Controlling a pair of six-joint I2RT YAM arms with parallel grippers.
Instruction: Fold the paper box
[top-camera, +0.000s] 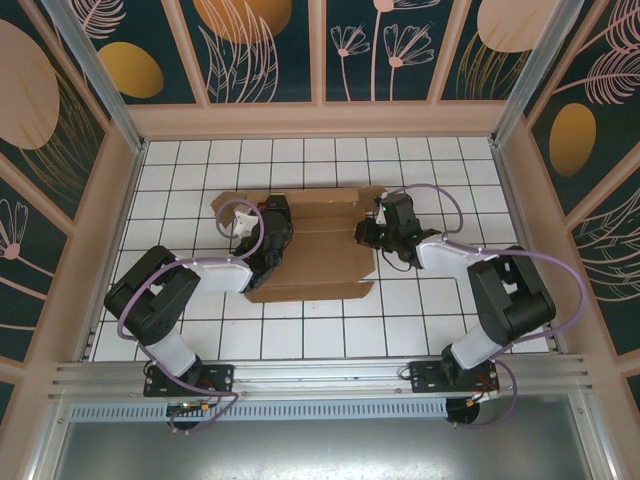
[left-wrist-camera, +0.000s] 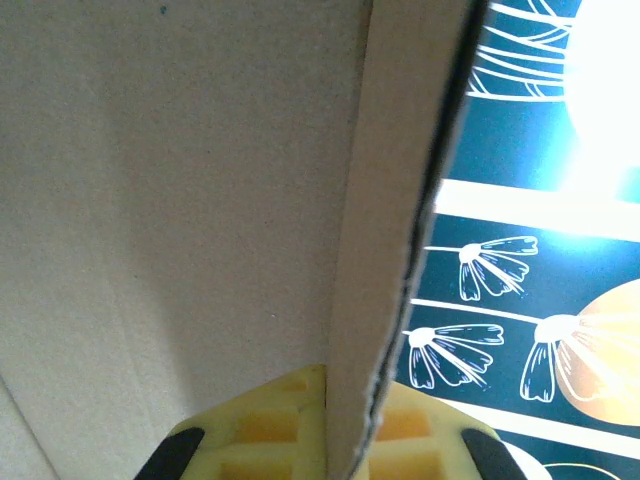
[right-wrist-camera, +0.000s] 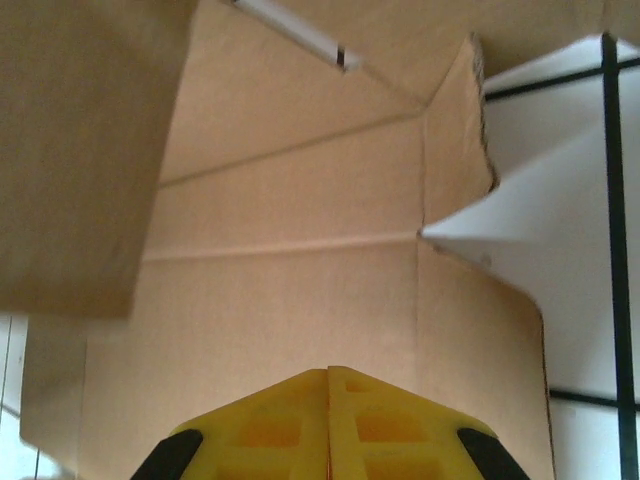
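The left gripper (left-wrist-camera: 345, 425) is clamped on a raised flap of the paper box (left-wrist-camera: 180, 200), and the flap's edge runs upright between its yellow fingers (left-wrist-camera: 265, 430). The right gripper (right-wrist-camera: 328, 390) is closed, fingertips pressed together with nothing between them. Creased cardboard panels lie directly ahead of it, and the white tiled table (right-wrist-camera: 560, 150) is at its right.

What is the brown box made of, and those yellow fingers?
The paper box looks like plain brown cardboard with a dull, matte face. It has pressed creases, and its cut edge looks rough and fibrous in the left wrist view. The yellow fingers look like moulded plastic or rubber, smooth, with square pockets. The pictures cannot say which.
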